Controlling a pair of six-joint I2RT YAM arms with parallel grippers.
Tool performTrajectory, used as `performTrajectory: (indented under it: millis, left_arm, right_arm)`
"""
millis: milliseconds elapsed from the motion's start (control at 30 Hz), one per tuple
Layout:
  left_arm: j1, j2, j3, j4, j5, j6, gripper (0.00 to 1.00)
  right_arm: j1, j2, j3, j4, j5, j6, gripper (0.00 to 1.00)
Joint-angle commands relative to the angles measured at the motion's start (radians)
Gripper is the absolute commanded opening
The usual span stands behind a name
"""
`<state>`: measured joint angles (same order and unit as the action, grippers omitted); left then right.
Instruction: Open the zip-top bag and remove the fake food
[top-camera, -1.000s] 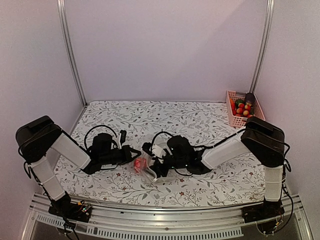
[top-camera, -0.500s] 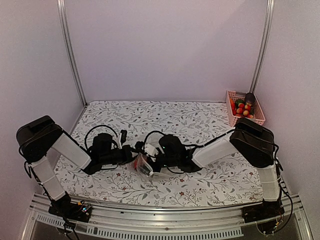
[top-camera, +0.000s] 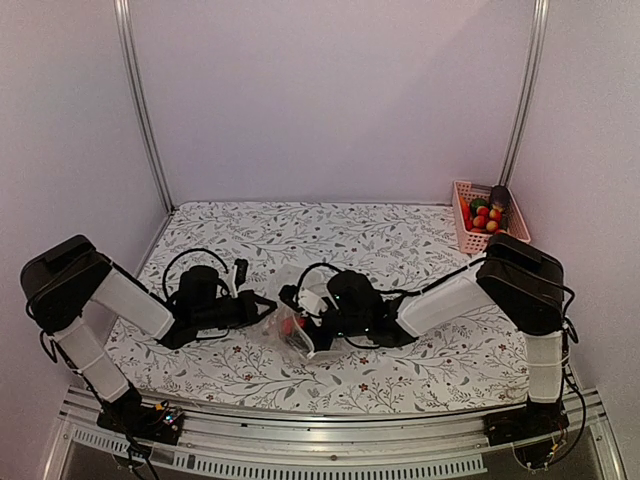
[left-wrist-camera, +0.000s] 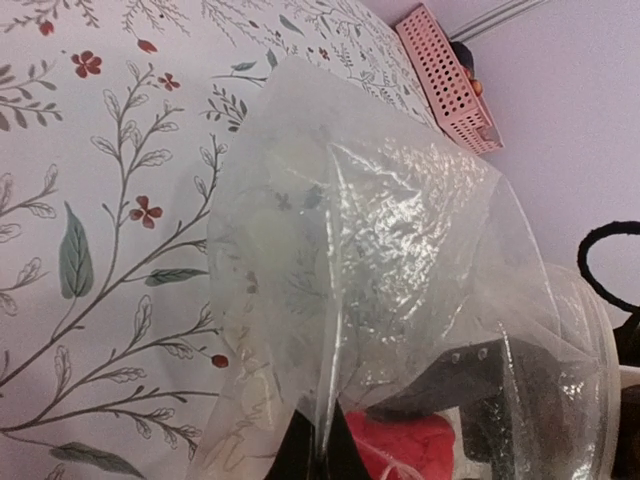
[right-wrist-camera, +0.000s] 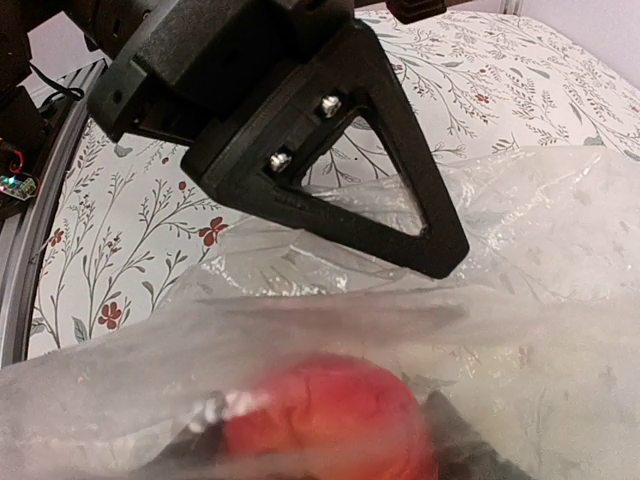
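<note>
Clear, crinkly film, the bag (top-camera: 283, 318) lies at the near middle of the table (top-camera: 400, 250), held up between the two grippers. It looks light, limp and slippery, so the best hold is probably the stiffer zip edge, one lip per gripper; I cannot pick out that strip here. Red food (right-wrist-camera: 325, 415) sits inside, a smooth rounded piece that would likely roll once freed. The left gripper (left-wrist-camera: 315, 452) is clenched on a pleat of the film. The right gripper (top-camera: 305, 328) is buried under plastic beside the red piece, and it is partly open. At the far right, a pink basket (top-camera: 462, 225) holds red, orange and green pieces.
</note>
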<state>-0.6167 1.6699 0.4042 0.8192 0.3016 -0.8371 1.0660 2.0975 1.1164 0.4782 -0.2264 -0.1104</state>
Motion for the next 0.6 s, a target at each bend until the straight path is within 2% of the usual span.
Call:
performTrajectory:
  millis: [0,333,567]
  left_arm:
    - [0.026,-0.045,-0.02,-0.075,-0.029,0.054,0.0]
    - [0.039,-0.067,-0.029,-0.11,-0.054,0.069,0.0]
    - [0.042,-0.073,-0.027,-0.12,-0.061,0.076,0.0]
  right_arm:
    - [0.003,-0.078,-0.05,-0.015,0.06,-0.011,0.53]
    - [-0.01,-0.192,-0.13,-0.007,0.117,-0.004,0.5]
    - [-0.06,-0.297,-0.216,0.042,0.13,0.063,0.49]
